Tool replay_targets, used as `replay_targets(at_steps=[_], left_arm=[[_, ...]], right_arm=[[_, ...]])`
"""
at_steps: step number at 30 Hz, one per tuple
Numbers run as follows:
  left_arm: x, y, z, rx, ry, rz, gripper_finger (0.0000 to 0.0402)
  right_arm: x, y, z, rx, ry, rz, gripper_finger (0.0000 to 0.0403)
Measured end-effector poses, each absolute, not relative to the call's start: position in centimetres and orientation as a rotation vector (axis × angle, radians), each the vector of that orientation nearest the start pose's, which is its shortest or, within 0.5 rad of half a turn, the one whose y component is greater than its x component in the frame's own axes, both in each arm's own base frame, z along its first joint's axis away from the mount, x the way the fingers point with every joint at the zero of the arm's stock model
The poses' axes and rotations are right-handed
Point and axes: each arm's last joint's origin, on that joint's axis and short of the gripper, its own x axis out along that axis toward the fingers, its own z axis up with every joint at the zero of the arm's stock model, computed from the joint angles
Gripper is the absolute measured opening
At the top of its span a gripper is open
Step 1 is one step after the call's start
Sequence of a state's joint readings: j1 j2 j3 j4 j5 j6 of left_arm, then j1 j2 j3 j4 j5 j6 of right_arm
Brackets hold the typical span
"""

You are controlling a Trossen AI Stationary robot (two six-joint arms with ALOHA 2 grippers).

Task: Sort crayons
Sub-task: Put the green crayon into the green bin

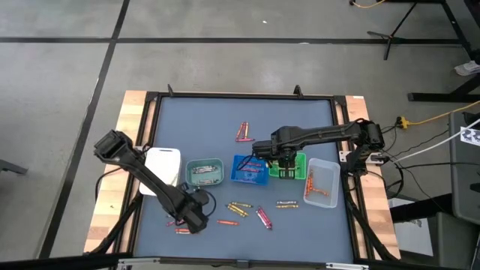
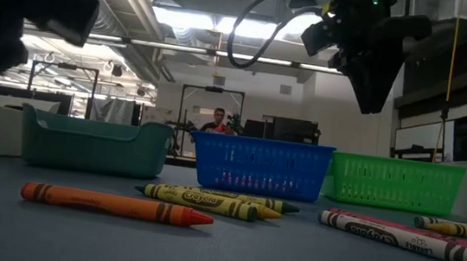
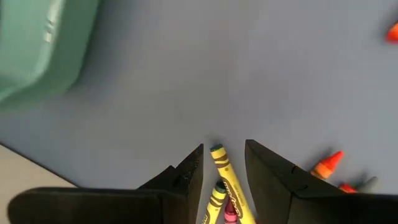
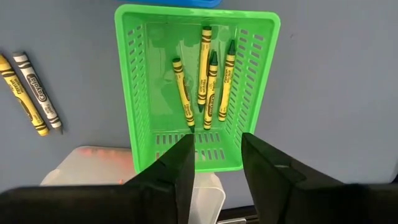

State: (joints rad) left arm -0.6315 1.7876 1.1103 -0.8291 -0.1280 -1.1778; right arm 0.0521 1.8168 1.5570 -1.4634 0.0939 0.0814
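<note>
Crayons lie scattered on the blue-grey mat [image 1: 247,120]: yellow ones [image 1: 238,208], pink ones [image 1: 263,217], and orange and red ones [image 1: 182,226]. My left gripper [image 1: 193,219] is open low over the mat's near left. Its fingers stand on either side of two yellow crayons [image 3: 221,168] and a pink one [image 3: 230,211], with a gap to each finger. My right gripper [image 4: 214,158] is open and empty above the green tray [image 4: 196,87]. Several yellow crayons [image 4: 208,78] lie flat on that tray's floor.
Five trays stand in a row across the mat: white [image 1: 163,161], teal [image 1: 205,172], blue [image 1: 247,169], green [image 1: 289,166] and clear [image 1: 321,182]. More crayons lie at the far middle [image 1: 242,133] and near right [image 1: 286,203]. A person [image 2: 218,120] is in the room behind.
</note>
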Motion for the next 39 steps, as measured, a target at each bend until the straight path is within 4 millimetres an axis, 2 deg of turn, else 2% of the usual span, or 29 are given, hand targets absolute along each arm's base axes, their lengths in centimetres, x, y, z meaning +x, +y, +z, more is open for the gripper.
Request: replay_targets(at_steps=[5, 29, 39], left_arm=[[25.4, -18.24, 15.15, -0.399, 1.422, 0.446, 0.0102], [25.37, -18.2, 15.1, -0.392, 1.392, 0.483, 0.0102], [24.97, -18.81, 14.71, -0.367, 1.404, 0.473, 0.0102]], right_arm=[[32.16, 1.4, 25.91, -0.065, 1.714, -0.101, 0.0131], [32.15, 1.41, 25.92, -0.065, 1.715, -0.1, 0.0131], [32.14, 1.44, 25.91, -0.066, 1.716, -0.1, 0.0131]])
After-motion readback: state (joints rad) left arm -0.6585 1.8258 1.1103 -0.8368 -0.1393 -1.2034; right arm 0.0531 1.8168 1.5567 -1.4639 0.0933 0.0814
